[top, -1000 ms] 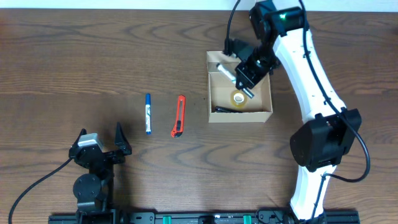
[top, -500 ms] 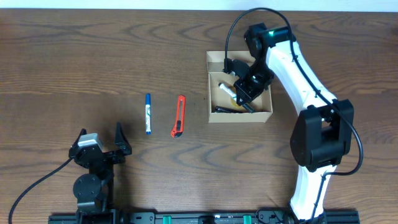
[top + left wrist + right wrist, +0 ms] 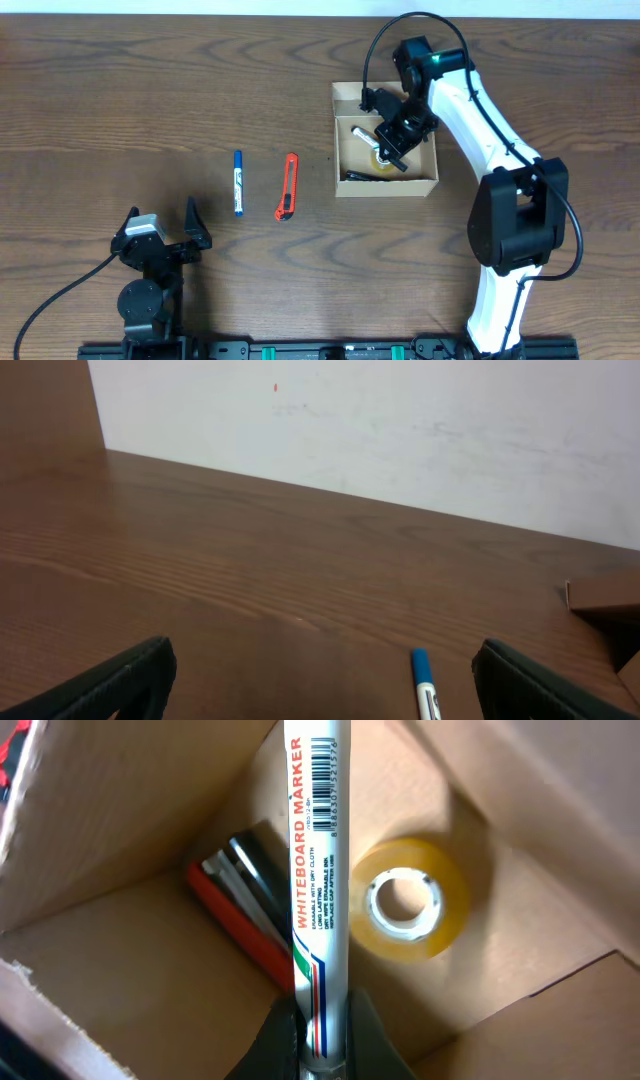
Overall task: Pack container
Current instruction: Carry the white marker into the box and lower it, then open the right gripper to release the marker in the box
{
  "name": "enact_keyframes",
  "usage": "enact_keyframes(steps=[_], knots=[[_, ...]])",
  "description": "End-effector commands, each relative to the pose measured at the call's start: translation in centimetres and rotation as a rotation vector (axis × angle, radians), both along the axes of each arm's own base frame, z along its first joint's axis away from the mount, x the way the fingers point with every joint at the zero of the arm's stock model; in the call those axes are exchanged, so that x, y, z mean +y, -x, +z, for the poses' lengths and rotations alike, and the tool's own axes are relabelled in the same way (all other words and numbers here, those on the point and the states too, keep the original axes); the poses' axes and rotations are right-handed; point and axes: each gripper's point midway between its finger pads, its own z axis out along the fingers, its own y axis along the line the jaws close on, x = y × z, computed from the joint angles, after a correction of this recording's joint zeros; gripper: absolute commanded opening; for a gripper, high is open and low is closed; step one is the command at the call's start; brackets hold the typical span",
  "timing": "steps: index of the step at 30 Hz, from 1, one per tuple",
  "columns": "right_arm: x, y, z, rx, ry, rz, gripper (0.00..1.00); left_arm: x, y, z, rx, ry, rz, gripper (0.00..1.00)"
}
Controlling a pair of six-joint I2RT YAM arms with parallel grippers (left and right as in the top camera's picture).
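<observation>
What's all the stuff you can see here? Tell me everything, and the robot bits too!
table: one, dark brown wood, under everything
box: one, tan cardboard, open, right of the table's middle
tape roll: one, clear yellowish, lying flat inside the box
pens: a small bunch, red and black, count unclear, on the box floor by a wall
white marker: one, white, over the box's inside, held near its middle
blue marker: one, blue and white, on the table left of the box
box cutter: one, red-orange, between blue marker and box
left gripper: one, black, open and empty, front left
right gripper: one, black, shut on the white marker
</observation>
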Motion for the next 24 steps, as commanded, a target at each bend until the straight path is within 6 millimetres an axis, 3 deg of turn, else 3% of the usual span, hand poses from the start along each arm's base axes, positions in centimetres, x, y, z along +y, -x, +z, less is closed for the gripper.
enact_keyframes(steps=[1, 8, 15, 16, 18, 20, 21, 24], knots=[[-0.97, -0.40, -0.03, -0.003, 0.002, -0.038, 0.01, 0.29, 0.15, -1.77, 0.055, -0.004, 0.018, 0.96], [-1.95, -1.22, -0.12, -0.020, -0.003, -0.066, 0.01, 0.29, 0.15, -1.77, 0.055, -0.004, 0.018, 0.95], [-1.34, -0.99, -0.66, 0.004, -0.025, -0.061, 0.01, 0.29, 0.15, -1.77, 0.055, -0.004, 0.018, 0.95], [-1.23, -0.92, -0.72, 0.007, -0.024, -0.059, 0.08, 0.29, 0.15, -1.77, 0.055, -0.004, 0.018, 0.95], [-1.07, -0.74, -0.72, 0.011, -0.023, -0.053, 0.40, 0.29, 0.15, -1.77, 0.055, -0.004, 0.018, 0.95], [-1.04, -0.61, -0.72, 0.015, -0.021, -0.052, 0.63, 0.29, 0.15, -1.77, 0.055, -0.004, 0.018, 0.95], [-1.06, -0.54, -0.72, 0.018, -0.021, -0.052, 0.71, 0.29, 0.15, -1.77, 0.055, -0.004, 0.018, 0.95], [-1.10, -0.33, -0.72, 0.027, -0.018, -0.052, 0.72, 0.28, 0.15, -1.77, 0.055, -0.004, 0.018, 0.95]])
